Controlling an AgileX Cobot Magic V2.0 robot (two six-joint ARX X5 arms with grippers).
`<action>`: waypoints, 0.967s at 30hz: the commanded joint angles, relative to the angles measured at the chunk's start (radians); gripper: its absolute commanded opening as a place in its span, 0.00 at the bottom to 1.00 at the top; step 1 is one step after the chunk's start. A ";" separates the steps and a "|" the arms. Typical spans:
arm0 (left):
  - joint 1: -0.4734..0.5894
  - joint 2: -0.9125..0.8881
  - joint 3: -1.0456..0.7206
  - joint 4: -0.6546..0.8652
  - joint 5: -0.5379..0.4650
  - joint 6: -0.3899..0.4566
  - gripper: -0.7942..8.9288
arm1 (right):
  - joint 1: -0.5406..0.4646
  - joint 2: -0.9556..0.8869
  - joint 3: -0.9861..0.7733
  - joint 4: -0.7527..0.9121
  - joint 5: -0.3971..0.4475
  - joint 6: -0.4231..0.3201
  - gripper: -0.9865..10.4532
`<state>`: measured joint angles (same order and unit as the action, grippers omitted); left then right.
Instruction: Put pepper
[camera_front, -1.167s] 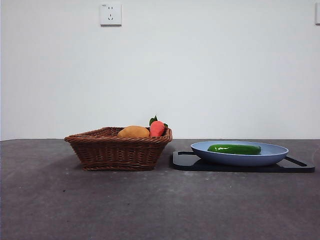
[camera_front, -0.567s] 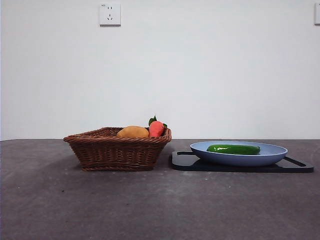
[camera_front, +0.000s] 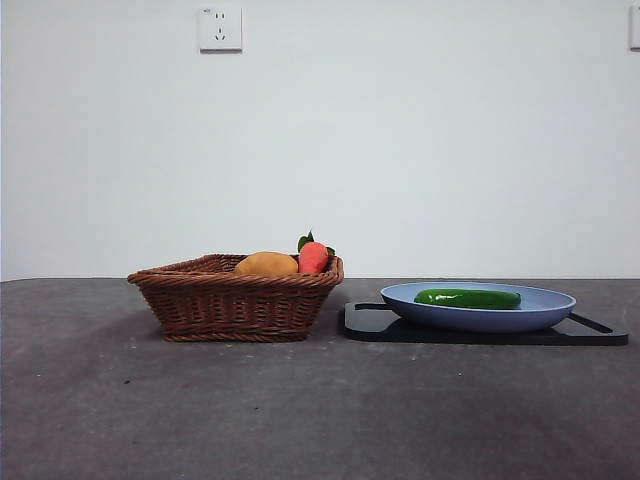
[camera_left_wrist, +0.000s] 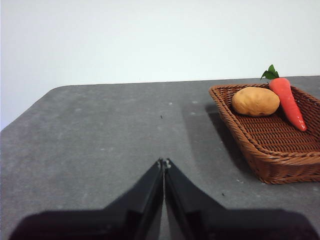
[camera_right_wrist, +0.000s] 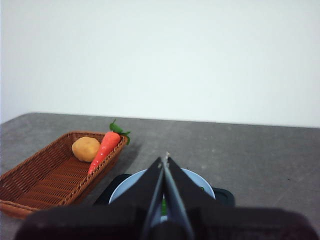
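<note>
Plain white wall, one socket, dark grey table.

- No legible text, label, brand, number or sign in any view.
- White wall socket, front view: a faint small mark at its top edge, too small to read.
- Pepper, blue plate, black tray, wicker basket: surfaces unmarked.
- Worktop: plain grey, nothing printed.
- Wrist views: black jaws carry no visible lettering.
</note>
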<state>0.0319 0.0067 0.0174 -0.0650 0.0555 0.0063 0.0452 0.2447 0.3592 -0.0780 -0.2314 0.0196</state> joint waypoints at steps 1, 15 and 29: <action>0.002 -0.002 -0.011 0.011 0.001 -0.006 0.09 | 0.001 -0.074 -0.113 0.068 0.007 0.017 0.10; 0.002 -0.002 -0.010 0.011 0.001 -0.006 0.09 | 0.001 -0.228 -0.342 0.071 0.033 0.063 0.10; 0.002 -0.002 -0.011 0.011 0.001 -0.006 0.09 | 0.002 -0.227 -0.350 -0.087 0.028 0.093 0.10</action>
<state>0.0319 0.0067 0.0174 -0.0654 0.0555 0.0063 0.0456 0.0139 0.0147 -0.1535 -0.2016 0.0906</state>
